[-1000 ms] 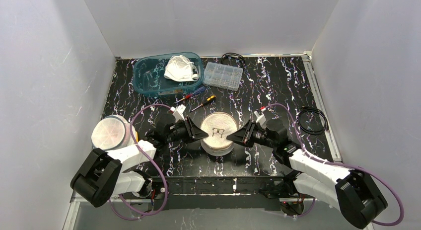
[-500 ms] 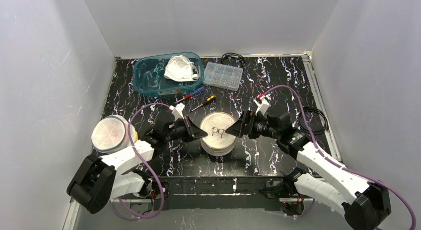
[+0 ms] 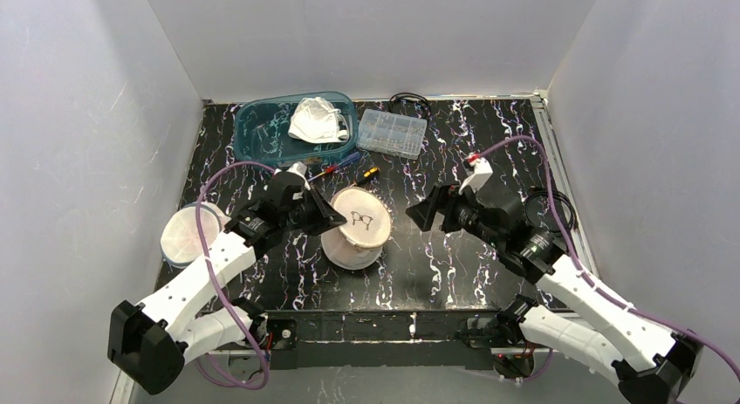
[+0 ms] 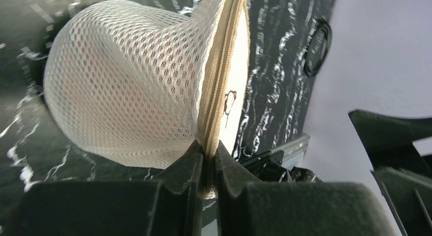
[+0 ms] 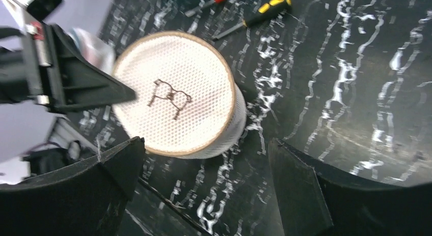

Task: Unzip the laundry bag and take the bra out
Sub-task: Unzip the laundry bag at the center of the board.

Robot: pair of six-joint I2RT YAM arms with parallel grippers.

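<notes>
- Top external view: the left claw (image 3: pixel 332 221), now clamped on the zipper seam (image 4: pixel 220 78), has tilted the laundry bag (image 3: pixel 356 232) at mid-tabletop (image 3: pixel 454 160).
- The right claw (image 3: pixel 422 215) has let go, spread wide and backed away.
- The zipper seam looks closed, so the bra probably remains inside, unseen.

I read laundry bag (image 4: pixel 122 88) as white open-mesh cloth, zip band (image 4: pixel 220 68) tan, woven. Table (image 3: pixel 489 151) glossy black, white-veined. Left gripper (image 4: pixel 208 157) matt black plastic.
</notes>
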